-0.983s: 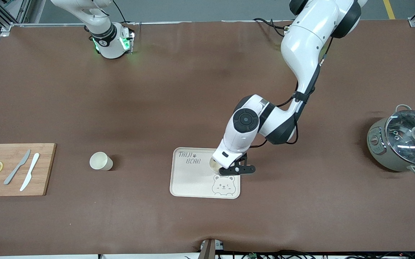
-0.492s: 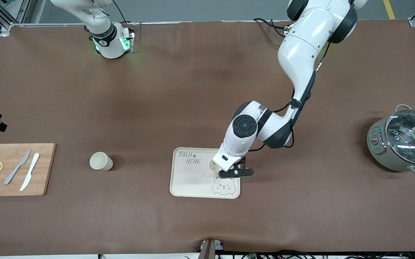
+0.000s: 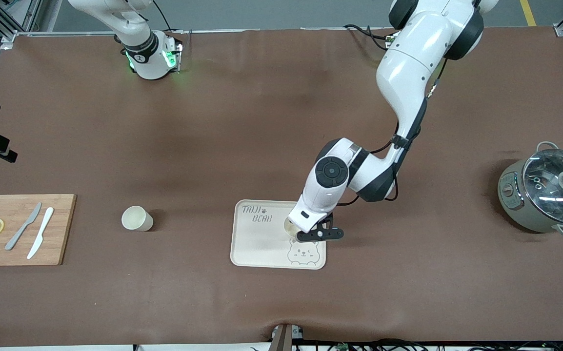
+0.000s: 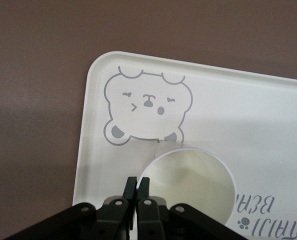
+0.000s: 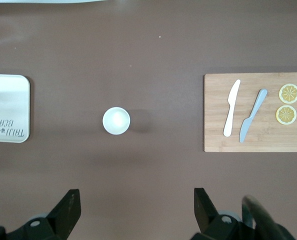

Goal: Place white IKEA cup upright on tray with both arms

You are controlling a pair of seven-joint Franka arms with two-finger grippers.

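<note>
I have the left gripper (image 4: 137,186) pinched shut on the rim of one white cup (image 4: 188,185), standing upright on the tray (image 3: 257,243) at the bear's 12 o'clock. I judge release comes next; right gripper (image 5: 136,210) hangs spread, still moving high up, well away from a second cup (image 3: 136,218)

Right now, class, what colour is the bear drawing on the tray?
Grey, on the cream tray; the bear shows best in the left wrist view.
</note>
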